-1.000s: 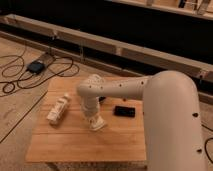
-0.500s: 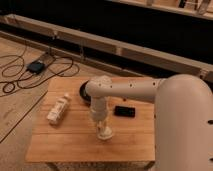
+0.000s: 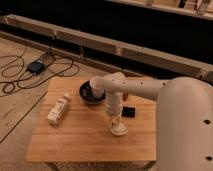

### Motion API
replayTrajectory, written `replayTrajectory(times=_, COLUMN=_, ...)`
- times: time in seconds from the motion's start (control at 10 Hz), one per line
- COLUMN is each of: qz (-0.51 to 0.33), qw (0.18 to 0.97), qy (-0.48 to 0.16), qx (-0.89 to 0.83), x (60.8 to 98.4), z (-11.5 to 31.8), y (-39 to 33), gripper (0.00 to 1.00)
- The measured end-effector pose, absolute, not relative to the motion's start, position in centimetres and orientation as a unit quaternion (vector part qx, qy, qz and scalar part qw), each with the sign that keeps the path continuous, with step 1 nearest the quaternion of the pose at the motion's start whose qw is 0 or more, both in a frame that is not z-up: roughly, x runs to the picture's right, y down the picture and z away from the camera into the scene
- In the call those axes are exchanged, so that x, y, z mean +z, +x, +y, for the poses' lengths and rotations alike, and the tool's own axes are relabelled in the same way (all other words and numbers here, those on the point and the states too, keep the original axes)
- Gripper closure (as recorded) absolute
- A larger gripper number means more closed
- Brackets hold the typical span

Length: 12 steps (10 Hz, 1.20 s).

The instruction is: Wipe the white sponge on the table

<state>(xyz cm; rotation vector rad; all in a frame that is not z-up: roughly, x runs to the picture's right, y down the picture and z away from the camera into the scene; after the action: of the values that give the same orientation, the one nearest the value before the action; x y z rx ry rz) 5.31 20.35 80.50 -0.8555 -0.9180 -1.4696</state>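
The white sponge [image 3: 119,132] lies flat on the light wooden slatted table [image 3: 75,140], right of the middle and toward the front. My gripper [image 3: 117,125] points down at a slant onto it, shut on the white sponge and pressing it against the tabletop. The white arm reaches in from the right and hides the sponge's upper side and part of the table's right half.
A white bottle [image 3: 58,109] lies on its side at the table's left. A dark bowl [image 3: 87,95] sits at the back middle, partly behind the arm. A black flat device [image 3: 129,112] lies just behind the gripper. Cables and a black box [image 3: 36,66] are on the floor to the left.
The gripper has slid to the right across the tabletop with the sponge under it, moving from near the table's middle toward the right front.
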Motion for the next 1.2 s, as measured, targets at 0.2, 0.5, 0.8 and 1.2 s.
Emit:
replayTrajectory(times=0.2, qz=-0.374, qw=0.574, qy=-0.365, qx=-0.630, x=82.4, z=19.1, y=5.8, gripper=1.00)
replayTrajectory(times=0.5, qz=-0.367, qw=0.576, qy=-0.341, qx=-0.646, x=84.4, z=17.2, y=3.0, gripper=1.00)
replayTrajectory(times=0.8, qz=-0.389, qw=0.559, qy=-0.307, qx=-0.665, x=84.0, z=16.9, y=-1.9, gripper=1.00)
replayTrajectory(times=1.2, qz=-0.429, qw=0.524, qy=-0.278, qx=-0.682, x=81.1, z=18.3, y=-6.4, gripper=1.00)
